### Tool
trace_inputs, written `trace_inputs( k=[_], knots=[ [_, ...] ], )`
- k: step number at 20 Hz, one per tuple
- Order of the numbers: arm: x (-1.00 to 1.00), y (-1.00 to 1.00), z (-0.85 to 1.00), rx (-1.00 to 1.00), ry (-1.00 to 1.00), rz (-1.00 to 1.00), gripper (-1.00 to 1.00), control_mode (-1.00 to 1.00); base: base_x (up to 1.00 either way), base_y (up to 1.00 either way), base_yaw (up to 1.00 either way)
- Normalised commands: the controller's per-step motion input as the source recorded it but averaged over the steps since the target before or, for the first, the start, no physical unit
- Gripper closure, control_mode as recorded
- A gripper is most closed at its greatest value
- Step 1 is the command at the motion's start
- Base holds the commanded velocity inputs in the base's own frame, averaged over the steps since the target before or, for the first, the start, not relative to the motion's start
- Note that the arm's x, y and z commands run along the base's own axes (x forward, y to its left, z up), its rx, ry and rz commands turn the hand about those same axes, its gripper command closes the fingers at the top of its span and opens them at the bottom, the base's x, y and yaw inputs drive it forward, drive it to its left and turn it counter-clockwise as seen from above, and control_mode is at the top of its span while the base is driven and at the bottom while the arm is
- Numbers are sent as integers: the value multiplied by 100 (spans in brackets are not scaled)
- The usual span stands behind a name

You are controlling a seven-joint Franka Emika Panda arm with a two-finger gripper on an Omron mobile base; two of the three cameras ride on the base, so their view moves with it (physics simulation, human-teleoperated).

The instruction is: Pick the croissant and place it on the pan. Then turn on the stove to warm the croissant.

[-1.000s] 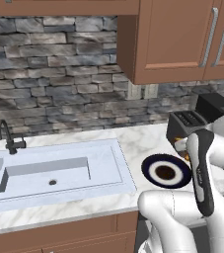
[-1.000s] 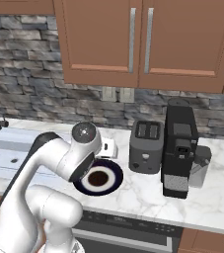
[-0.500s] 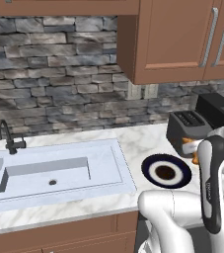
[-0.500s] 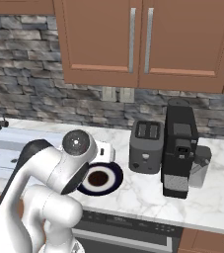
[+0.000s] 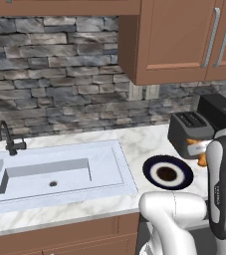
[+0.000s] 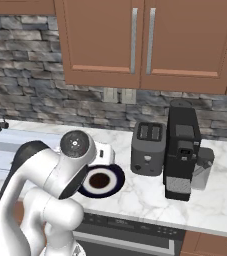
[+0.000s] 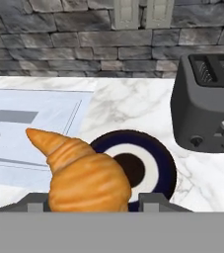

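My gripper point(image 7: 93, 200) is shut on the croissant point(image 7: 81, 173), a golden-orange curved pastry that sits between the two fingertips with its pointed end up and to the left. In the left base view, orange bits of the croissant point(image 5: 201, 158) peek out beside my dark forearm, just right of the plate point(image 5: 152, 172). My white hand point(image 6: 104, 151) hangs over the back edge of the plate point(image 6: 116, 182) in the right base view. The pan and the stove are out of view.
The dark-rimmed plate point(image 7: 165, 168) lies on the marble counter below the croissant. A grey toaster point(image 7: 207, 104) point(image 6: 147, 149) stands to its right, with a black coffee machine point(image 6: 182, 150) beyond. The sink point(image 5: 50, 169) and faucet point(image 5: 7, 139) lie to the left.
My forearm has swung to the right and lower in the left base view, and the hand has shifted with it. The croissant stays in the grip.
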Motion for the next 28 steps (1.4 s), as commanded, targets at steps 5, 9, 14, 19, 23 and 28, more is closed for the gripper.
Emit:
trace_inputs(
  k=[5, 9, 14, 19, 23, 28],
  knots=[
    [0, 0, 0, 0, 0, 0, 100, 100, 0, 0, 0],
    [0, 0, 0, 0, 0, 0, 100, 100, -30, 0, 0],
    [0, 0, 0, 0, 0, 0, 100, 100, -56, 0, 0],
    [0, 0, 0, 0, 0, 0, 100, 100, -57, 0, 0],
    [0, 0, 0, 0, 0, 0, 100, 100, -30, 9, 0],
    [0, 0, 0, 0, 0, 0, 100, 100, -13, 31, 1]
  ],
)
